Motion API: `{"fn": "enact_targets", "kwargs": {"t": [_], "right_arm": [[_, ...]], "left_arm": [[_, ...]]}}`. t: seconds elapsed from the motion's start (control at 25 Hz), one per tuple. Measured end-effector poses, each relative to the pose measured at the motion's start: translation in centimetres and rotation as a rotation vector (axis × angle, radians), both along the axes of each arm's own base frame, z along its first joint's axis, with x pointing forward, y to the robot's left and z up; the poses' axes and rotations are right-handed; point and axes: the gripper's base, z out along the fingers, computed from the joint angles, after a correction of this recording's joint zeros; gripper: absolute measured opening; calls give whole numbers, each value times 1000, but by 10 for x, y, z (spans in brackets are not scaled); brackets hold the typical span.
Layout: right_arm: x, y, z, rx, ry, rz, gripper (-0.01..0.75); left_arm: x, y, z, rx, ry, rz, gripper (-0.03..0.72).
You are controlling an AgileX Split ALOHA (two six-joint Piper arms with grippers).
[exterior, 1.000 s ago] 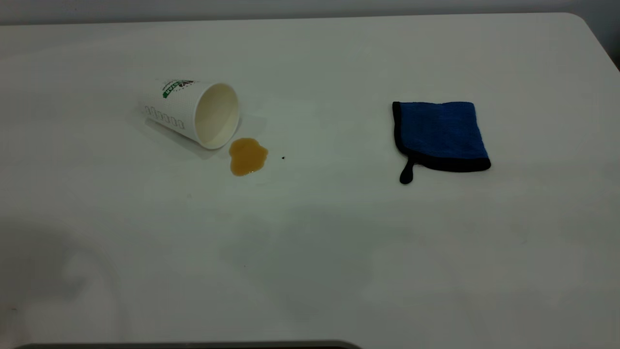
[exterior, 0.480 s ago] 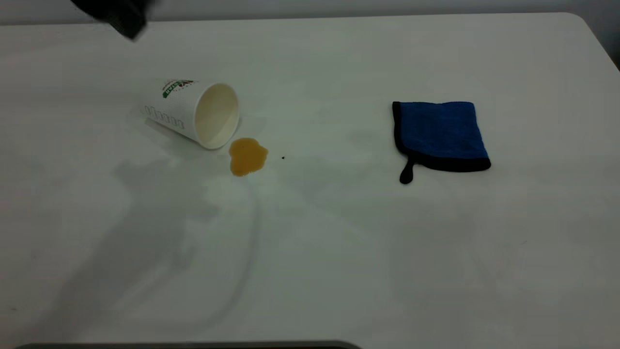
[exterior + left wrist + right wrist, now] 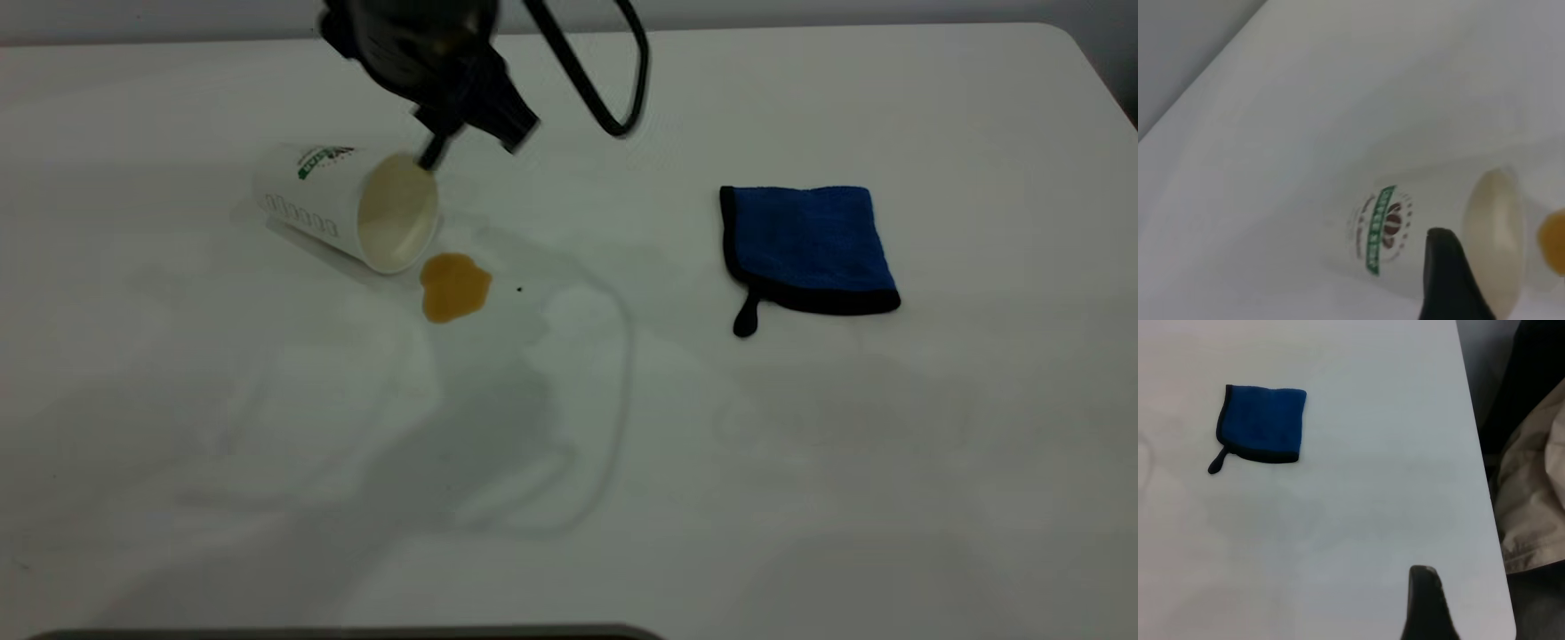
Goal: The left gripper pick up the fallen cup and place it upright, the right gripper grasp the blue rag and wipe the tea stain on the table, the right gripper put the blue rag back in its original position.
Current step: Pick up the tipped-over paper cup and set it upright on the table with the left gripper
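The fallen cup (image 3: pixel 342 206) lies on its side on the table (image 3: pixel 676 498), left of centre, with its mouth facing the tea stain (image 3: pixel 454 285). My left gripper (image 3: pixel 476 140) hovers just above and behind the cup's rim. It is open, with one finger (image 3: pixel 433 153) close to the rim's top edge. In the left wrist view that finger (image 3: pixel 1446 280) overlaps the cup (image 3: pixel 1398 227), and the stain (image 3: pixel 1555 240) shows at the edge. The blue rag (image 3: pixel 809 244) lies flat at the right and also shows in the right wrist view (image 3: pixel 1265 423). My right gripper (image 3: pixel 1425 607) is out of the exterior view, far from the rag.
A tiny black speck (image 3: pixel 519 288) lies right of the stain. The left arm's black cable (image 3: pixel 613 89) loops above the table's far side. The table edge (image 3: pixel 1481 473) runs past the right gripper, with beige fabric (image 3: pixel 1538 500) beyond it.
The left arm has swept in from the far left corner to just above the cup's rim. The cup, stain and rag have not moved.
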Motion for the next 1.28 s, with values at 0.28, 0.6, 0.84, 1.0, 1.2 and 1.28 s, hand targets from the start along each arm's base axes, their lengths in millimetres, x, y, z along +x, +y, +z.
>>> {"fn": "enact_targets", "kwargs": {"t": [0.28, 0.6, 0.84, 1.0, 1.2, 1.28], "right_arm": [[0, 0, 0, 0, 0, 0, 532], [0, 0, 0, 0, 0, 0, 532], [0, 0, 0, 0, 0, 0, 532], [0, 0, 0, 0, 0, 0, 532], [0, 0, 0, 0, 0, 0, 532], [0, 0, 0, 0, 0, 0, 532]], "left_arm": [[13, -8, -11, 0, 33, 69, 537], [22, 4, -35, 119, 56, 151, 541], [24, 1, -41, 89, 64, 126, 541], [26, -1, -54, 107, 77, 127, 535], [29, -2, -64, 125, 75, 137, 534], [31, -3, -66, 136, 68, 136, 534]]}}
